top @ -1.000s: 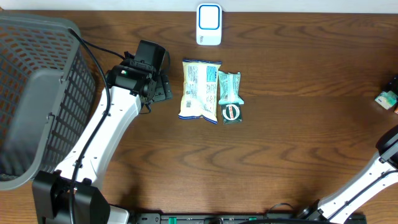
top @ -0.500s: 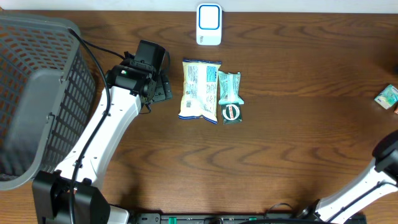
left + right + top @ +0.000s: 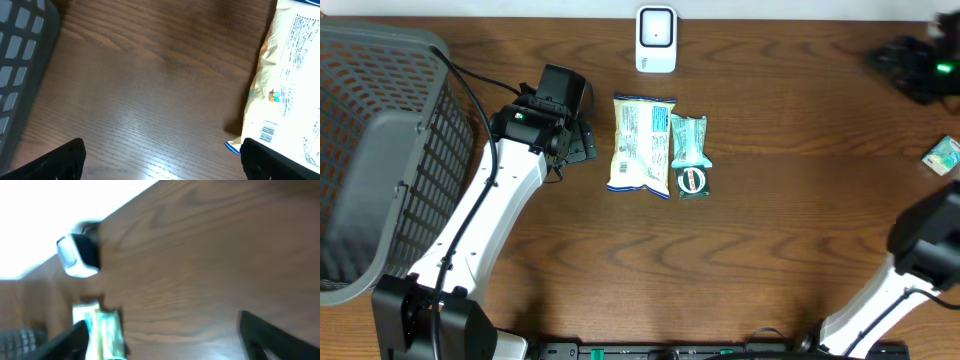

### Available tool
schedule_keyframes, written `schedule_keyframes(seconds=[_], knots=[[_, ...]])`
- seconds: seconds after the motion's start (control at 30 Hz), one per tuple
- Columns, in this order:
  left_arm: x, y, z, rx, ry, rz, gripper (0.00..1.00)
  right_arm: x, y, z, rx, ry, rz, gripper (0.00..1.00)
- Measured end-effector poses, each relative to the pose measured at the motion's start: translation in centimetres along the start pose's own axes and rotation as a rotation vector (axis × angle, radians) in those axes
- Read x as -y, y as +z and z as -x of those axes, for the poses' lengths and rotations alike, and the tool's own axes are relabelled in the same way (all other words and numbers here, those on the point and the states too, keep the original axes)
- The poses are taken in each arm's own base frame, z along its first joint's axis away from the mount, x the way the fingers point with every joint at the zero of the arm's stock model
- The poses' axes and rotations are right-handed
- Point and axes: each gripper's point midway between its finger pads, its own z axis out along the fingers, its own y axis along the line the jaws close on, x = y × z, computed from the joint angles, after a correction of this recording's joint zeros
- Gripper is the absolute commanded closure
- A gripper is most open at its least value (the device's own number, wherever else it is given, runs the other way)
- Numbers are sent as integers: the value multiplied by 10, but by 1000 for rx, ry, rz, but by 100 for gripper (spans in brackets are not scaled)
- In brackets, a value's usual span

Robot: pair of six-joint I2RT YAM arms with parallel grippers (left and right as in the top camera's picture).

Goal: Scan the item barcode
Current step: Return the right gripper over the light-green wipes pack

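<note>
Basket of grey plastic mesh (image 3: 380, 150) stands far left. Next, the left gripper (image 3: 584, 142) hangs wide apart and empty, just left of the pale yellow snack bag (image 3: 642, 145) lying flat. A white scanner box (image 3: 656, 38) sits behind the bag. Far right, the blurry right gripper (image 3: 160, 330) is apart too, holding nothing.

A grey plastic basket (image 3: 425, 160) fills the left side of the overhead frame, cut off by the left edge, with lattice walls of small rectangular openings (one corner also shows at the upper left of the left wrist view (image 3: 20, 60)). It stands on a dark brown wood-grain table (image 3: 770, 240), which spans the whole frame, with a pale strip beyond its top edge.
</note>
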Motion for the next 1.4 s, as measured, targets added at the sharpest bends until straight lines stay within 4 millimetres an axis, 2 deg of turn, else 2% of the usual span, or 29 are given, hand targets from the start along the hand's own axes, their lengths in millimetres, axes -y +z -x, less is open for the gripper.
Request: schedule_keyframes(seconds=[0.07,0.2,0.47,0.63,0.93,1.0,1.07,1.27,1.4], knots=[[0,0,0,0,0,0,2,-24,23,-11,-50,-55,7,1],[0,0,0,0,0,0,2,-56,62,-34,-132,-130,-4,1],[0,0,0,0,0,0,2,-103,124,-90,-297,-238,-16,1],[0,0,0,-1,0,0,2,-113,160,-125,-397,-266,-14,1],[0,0,0,0,0,0,2,-118,219,-195,-587,-266,23,1],[0,0,0,0,0,0,2,-118,227,-208,-623,-246,53,3],[0,0,0,0,0,0,2,-124,227,-210,-630,-237,87,7],[0,0,0,0,0,0,2,-123,229,-216,-661,-204,127,21],[0,0,0,0,0,0,2,-123,226,-225,-699,-174,131,22]])
